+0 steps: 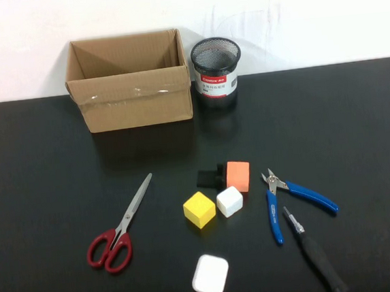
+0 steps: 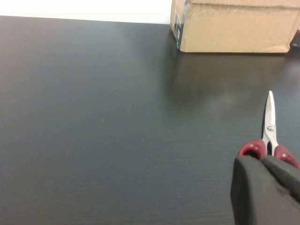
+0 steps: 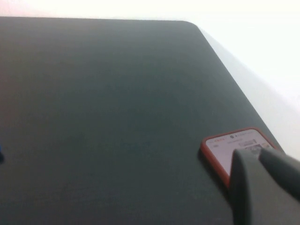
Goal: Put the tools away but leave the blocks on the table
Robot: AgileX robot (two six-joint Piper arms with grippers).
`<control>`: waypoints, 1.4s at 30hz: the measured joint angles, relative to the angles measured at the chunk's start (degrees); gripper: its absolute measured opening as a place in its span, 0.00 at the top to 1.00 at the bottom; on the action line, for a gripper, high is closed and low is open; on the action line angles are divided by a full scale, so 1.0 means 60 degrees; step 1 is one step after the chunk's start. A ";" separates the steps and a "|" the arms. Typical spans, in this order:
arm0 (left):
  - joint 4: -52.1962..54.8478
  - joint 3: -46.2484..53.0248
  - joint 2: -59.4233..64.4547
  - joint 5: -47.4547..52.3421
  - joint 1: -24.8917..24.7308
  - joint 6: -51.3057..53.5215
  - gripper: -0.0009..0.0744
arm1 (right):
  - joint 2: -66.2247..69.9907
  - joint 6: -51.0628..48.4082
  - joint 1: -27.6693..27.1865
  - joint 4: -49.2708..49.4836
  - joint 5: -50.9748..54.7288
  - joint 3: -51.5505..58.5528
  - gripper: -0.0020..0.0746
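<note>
The red-handled scissors (image 1: 118, 231) lie at the front left of the black table (image 1: 41, 180); the left wrist view shows them (image 2: 268, 140) too. The blue-handled pliers (image 1: 290, 199) and the black-handled screwdriver (image 1: 315, 251) lie at the front right. The yellow cube (image 1: 199, 209), white cube (image 1: 229, 201), orange block (image 1: 238, 176), black block (image 1: 208, 177) and flat white square (image 1: 210, 274) sit in the middle. My left gripper (image 2: 262, 160) is shut and empty, just short of the scissors' handles. My right gripper (image 3: 258, 153) is shut and empty over the table's right side. Neither arm shows in the high view.
An open cardboard box (image 1: 131, 83) stands at the back, also in the left wrist view (image 2: 234, 28), with a black mesh cup (image 1: 215, 65) to its right. A red-cased phone (image 3: 229, 147) lies by the table's right edge, under my right gripper.
</note>
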 joint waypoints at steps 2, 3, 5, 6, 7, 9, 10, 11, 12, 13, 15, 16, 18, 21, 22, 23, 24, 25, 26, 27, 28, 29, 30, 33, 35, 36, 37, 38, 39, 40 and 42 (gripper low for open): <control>0.0000 0.0000 0.0000 0.0000 0.0000 0.0000 0.99 | 0.0000 0.0000 0.0000 0.0016 0.0000 0.0000 0.98; 0.0000 0.0000 0.0000 0.0000 0.0000 0.0000 0.99 | 0.0000 0.0000 0.0000 0.0016 -0.0024 0.0000 0.98; 0.0000 0.0000 0.0000 0.0000 0.0000 0.0000 0.99 | 0.0000 0.0000 0.0000 0.0016 -0.0231 0.0000 0.98; 0.0000 0.0000 0.0000 0.0000 0.0000 0.0000 0.99 | 0.0000 0.0000 0.0000 0.0036 -0.0360 0.0000 0.98; 0.0000 0.0000 0.0000 0.0000 0.0000 0.0000 0.99 | 0.0000 0.0000 0.0000 0.0036 -0.0532 0.0000 0.98; 0.0000 0.0000 0.0000 0.0000 0.0000 0.0000 0.99 | 0.0000 0.0000 0.0000 0.0036 -0.0964 0.0000 0.98; 0.0000 0.0000 0.0000 0.0000 0.0000 0.0000 0.99 | 0.0000 0.0000 0.0000 0.0036 -0.1300 0.0000 0.98; 0.0000 0.0000 0.0000 0.0000 0.0000 0.0000 0.99 | 0.0000 0.0000 0.0000 0.0036 -0.1649 0.0000 0.98; 0.0000 0.0000 0.0000 0.0000 0.0000 0.0000 0.99 | 0.0000 0.0000 0.0000 0.0036 -0.2193 0.0000 0.98; 0.0000 0.0000 0.0000 0.0000 0.0000 0.0000 0.99 | 0.0000 0.0000 0.0000 0.0053 -0.2787 0.0000 0.98; 0.0000 0.0000 0.0000 0.0000 0.0000 0.0000 0.99 | 0.0000 0.0000 0.0000 0.0053 -0.4189 0.0000 0.98; 0.0000 0.0000 0.0000 0.0000 0.0000 0.0000 0.99 | 0.0000 0.0000 0.0000 0.0053 -0.4942 0.0000 0.98; 0.0000 0.0000 0.0000 0.0000 0.0000 0.0000 0.99 | 0.0000 0.0019 0.0000 0.0053 -0.6063 0.0000 0.98; 0.0000 0.0000 0.0000 0.0000 0.0000 0.0000 0.99 | 0.0000 0.0019 0.0000 0.0053 -0.6808 0.0000 0.98; 0.0000 0.0000 0.0000 0.0000 0.0000 0.0000 0.99 | 0.0000 0.0019 0.0000 0.0053 -0.6852 0.0000 0.98; 0.0000 0.0000 0.0000 0.0000 0.0000 0.0000 0.99 | 0.0000 0.0019 0.0000 0.0053 -0.6852 0.0000 0.98; 0.0000 0.0000 0.0000 0.0000 0.0000 0.0000 0.99 | 0.0000 0.0019 0.0000 0.0121 -0.6852 -0.0020 0.98; 0.0000 0.0000 0.0000 0.0000 0.0000 0.0000 0.99 | 0.0000 0.0019 0.0000 0.0284 -0.6908 -0.0020 0.98; 0.0000 0.0000 0.0000 0.0000 0.0000 0.0000 0.99 | 0.0019 0.0105 0.0000 0.0439 -0.7218 -0.0020 0.98; 0.0000 0.0000 0.0000 0.0000 0.0000 0.0000 0.99 | 0.0019 0.0105 0.0000 0.0570 -0.7527 -0.0020 0.98; 0.0000 0.0000 0.0000 0.0000 0.0000 0.0000 0.99 | 0.0019 0.0132 0.0000 0.0695 -0.8042 -0.0020 0.98; 0.0000 0.0000 0.0000 0.0000 0.0000 0.0000 0.99 | 0.0019 0.0184 0.0000 0.0714 -0.8642 -0.0020 0.98; 0.0000 0.0000 0.0000 0.0000 0.0000 0.0000 0.99 | 0.0019 0.0184 0.0000 0.0760 -0.9345 -0.0020 0.98; 0.0000 0.0000 0.0000 0.0000 0.0000 0.0000 0.99 | 0.0019 0.0184 0.0000 0.1000 -1.0670 -0.0360 0.98; 0.0000 0.0000 0.0000 0.0000 0.0000 0.0000 0.99 | 0.0019 0.0596 0.0000 0.1019 -1.0355 -0.1046 0.98; 0.0000 0.0000 0.0000 0.0000 0.0000 0.0000 0.99 | 0.0019 0.1255 0.0000 0.1000 -0.9882 -0.1499 0.98; 0.0000 0.0000 0.0000 0.0000 0.0000 0.0000 0.99 | 0.0019 0.2113 0.0000 0.0956 -0.9290 -0.1906 0.98; 0.0000 0.0000 0.0000 0.0000 0.0000 0.0000 0.99 | 0.0033 0.2976 0.0000 0.0807 -0.8319 -0.2459 0.98; 0.0000 0.0000 0.0000 0.0000 0.0000 0.0000 0.99 | 0.0114 0.3730 0.0000 0.0464 -0.7156 -0.3033 0.98; 0.0000 0.0000 0.0000 0.0000 0.0000 0.0000 0.99 | 0.0220 0.4258 0.0000 -0.0077 -0.5973 -0.3478 0.98; 0.0000 0.0000 0.0000 0.0000 0.0000 0.0000 0.99 | 0.0696 0.5555 0.0000 -0.1480 -0.4033 -0.4426 0.98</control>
